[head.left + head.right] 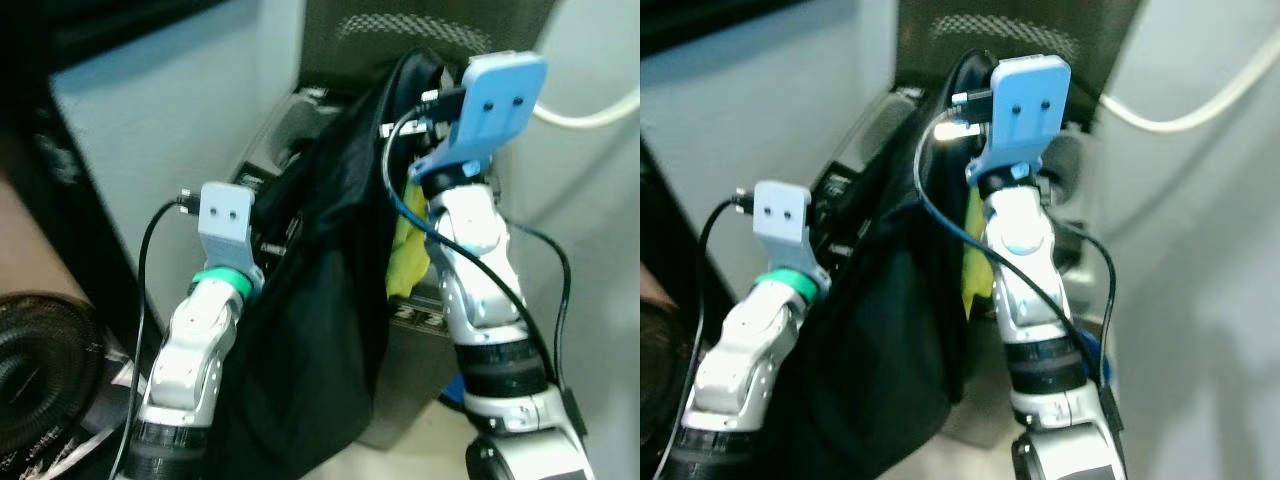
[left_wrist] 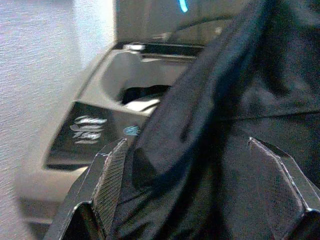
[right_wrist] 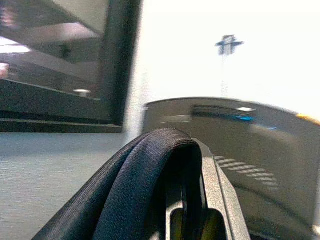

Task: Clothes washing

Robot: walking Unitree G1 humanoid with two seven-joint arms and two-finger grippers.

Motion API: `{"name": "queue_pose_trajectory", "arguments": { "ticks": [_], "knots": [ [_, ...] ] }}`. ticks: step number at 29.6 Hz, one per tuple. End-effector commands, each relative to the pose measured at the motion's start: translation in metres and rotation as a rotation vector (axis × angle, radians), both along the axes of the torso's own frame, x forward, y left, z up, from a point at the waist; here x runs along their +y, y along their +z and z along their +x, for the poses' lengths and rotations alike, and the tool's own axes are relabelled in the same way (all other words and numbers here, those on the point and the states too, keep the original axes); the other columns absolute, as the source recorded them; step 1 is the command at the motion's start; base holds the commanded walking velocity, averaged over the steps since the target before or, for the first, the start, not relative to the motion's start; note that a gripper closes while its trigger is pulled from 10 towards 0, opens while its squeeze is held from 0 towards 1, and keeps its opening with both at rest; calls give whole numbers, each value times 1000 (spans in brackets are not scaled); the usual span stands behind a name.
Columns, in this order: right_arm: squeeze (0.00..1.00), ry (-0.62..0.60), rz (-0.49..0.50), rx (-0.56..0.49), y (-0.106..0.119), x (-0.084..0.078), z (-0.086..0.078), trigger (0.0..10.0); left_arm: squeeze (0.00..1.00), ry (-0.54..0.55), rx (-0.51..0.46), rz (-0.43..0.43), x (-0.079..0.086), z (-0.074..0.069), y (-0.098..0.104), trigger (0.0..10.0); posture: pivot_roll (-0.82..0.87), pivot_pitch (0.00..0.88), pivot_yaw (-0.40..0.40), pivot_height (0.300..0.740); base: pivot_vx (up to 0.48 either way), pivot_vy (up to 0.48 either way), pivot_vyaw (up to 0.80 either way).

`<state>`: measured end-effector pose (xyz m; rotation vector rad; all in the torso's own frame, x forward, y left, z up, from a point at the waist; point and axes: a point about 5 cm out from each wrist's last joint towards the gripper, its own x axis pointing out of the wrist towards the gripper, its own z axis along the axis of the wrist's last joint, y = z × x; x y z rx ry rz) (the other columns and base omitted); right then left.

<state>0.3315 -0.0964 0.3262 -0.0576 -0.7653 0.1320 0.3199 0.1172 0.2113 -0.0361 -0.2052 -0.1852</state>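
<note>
Both silver arms rose nearest the lens, lifted toward the washing machine [image 1: 400,330], a dark top-loader set against a pale wall.

Black garment [image 1: 320,300]: largest item, draped from above the machine's top rim down its front, hanging between the two arms. Yellow cloth [image 1: 405,245]: smaller, tucked behind the garment beside the right forearm, above the machine's front panel.

Right gripper [image 3: 172,200]: raised over the machine's back edge; in the right wrist view a thick black fold loops over the fingers, so it appeared clamped on the black garment. Left gripper [image 2: 200,190]: fingers spread apart, garment cloth bunched between them, not pinched as far as could be seen. Drum opening [image 2: 135,92] lay just beyond, dark, lid up.

Risks, by judgement: the long hanging tail could stay outside the drum and drag down the front if released now; the yellow cloth could slip off behind the machine; loose arm cables near the rim could snag.

Room: wall close on the machine's left, white hose [image 1: 590,115] on its right; free space mainly above the opening.
</note>
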Motion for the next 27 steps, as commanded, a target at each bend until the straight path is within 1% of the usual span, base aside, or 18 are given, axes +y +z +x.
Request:
{"name": "queue_pose_trajectory", "arguments": {
  "ticks": [1,7,11,14,16,17,18,19,20,21,22,24,26,27],
  "knots": [
    [0,5,10,-48,7,1,-6,10000,0,38,-11,-2,5,1,2,10000,126,0,19,740,0,0,-800],
    [0,0,-3,-20,-2,0,-4,10000,0,35,-40,6,4,1,9,10000,123,0,20,740,0,0,-800],
    [0,10,-12,-2,-7,0,-2,10000,0,44,-88,9,2,-1,16,10000,124,0,19,740,0,0,-800],
    [0,11,-13,-1,-7,0,-2,10000,0,46,-91,8,1,-1,17,10000,124,0,19,740,0,0,-800],
    [0,130,-53,12,-12,14,-6,10000,0,101,-127,28,6,0,23,10000,126,0,17,740,0,0,-400],
    [0,130,-53,12,-12,14,-6,10000,0,101,-127,28,6,0,23,10000,126,0,17,740,0,0,0],
    [0,176,-72,16,-14,19,-8,10000,0,126,-145,34,8,1,25,10000,126,0,17,740,0,0,0],
    [0,176,-72,16,-14,19,-8,10000,0,126,-145,34,8,1,25,10000,126,0,17,740,0,0,0],
    [0,228,-98,20,-18,25,-11,10000,0,161,-170,37,11,1,28,10000,126,0,17,740,371,0,0],
    [0,228,-98,20,-18,25,-11,10000,0,161,-170,37,11,1,28,10000,126,0,17,740,371,0,0],
    [0,268,-121,22,-21,30,-14,10000,0,193,-182,34,14,1,30,10000,125,0,17,740,461,0,0],
    [0,268,-121,22,-21,30,-14,10000,0,193,-182,34,14,1,30,10000,125,0,17,740,461,0,0],
    [0,333,-158,30,-27,38,-18,10000,0,229,-201,34,18,2,34,10000,125,0,16,740,465,0,0],
    [0,333,-158,30,-27,38,-18,10000,0,229,-201,34,18,2,34,10000,125,0,16,740,465,0,0]
  ]
}}
